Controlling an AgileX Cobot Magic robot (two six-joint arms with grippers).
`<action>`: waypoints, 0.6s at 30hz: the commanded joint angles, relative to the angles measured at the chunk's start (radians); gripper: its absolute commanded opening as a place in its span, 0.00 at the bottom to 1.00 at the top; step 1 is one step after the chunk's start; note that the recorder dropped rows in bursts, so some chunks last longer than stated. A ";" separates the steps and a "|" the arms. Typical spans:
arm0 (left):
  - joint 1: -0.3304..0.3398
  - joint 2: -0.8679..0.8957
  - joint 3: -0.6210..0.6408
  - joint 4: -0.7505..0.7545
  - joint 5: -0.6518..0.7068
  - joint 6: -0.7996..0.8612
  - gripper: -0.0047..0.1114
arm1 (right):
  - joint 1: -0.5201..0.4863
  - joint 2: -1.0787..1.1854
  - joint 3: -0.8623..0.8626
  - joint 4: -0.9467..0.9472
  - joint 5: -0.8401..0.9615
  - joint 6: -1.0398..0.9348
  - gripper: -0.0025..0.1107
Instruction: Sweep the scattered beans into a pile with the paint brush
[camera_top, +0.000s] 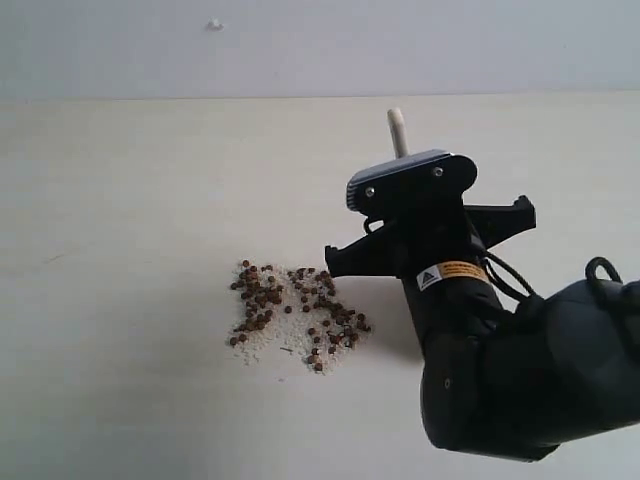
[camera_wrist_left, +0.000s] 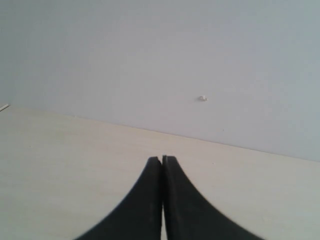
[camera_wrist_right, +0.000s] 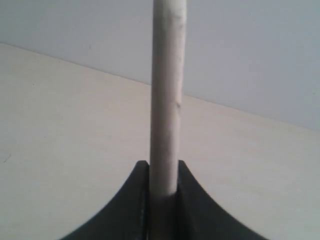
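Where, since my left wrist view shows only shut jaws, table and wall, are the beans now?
Observer: The beans lie in a loose patch on the table, just left of the right arm in the exterior view.
Operator: Is the brush in hand?
Observer: Yes. The right gripper is shut on the paint brush, whose pale handle runs out past the jaws.
Operator: Are the bristles on the beans?
Observer: I cannot tell. The arm hides the bristle end in the exterior view, and the right wrist view shows only the handle.
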 joint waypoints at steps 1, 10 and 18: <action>-0.006 -0.006 0.000 -0.003 0.002 -0.004 0.04 | 0.009 0.025 -0.054 0.051 0.076 -0.017 0.02; -0.006 -0.006 0.000 -0.003 0.002 -0.004 0.04 | 0.009 0.145 -0.284 0.082 0.201 -0.086 0.02; -0.006 -0.006 0.000 -0.003 0.002 -0.004 0.04 | 0.009 0.232 -0.491 0.102 0.321 -0.114 0.02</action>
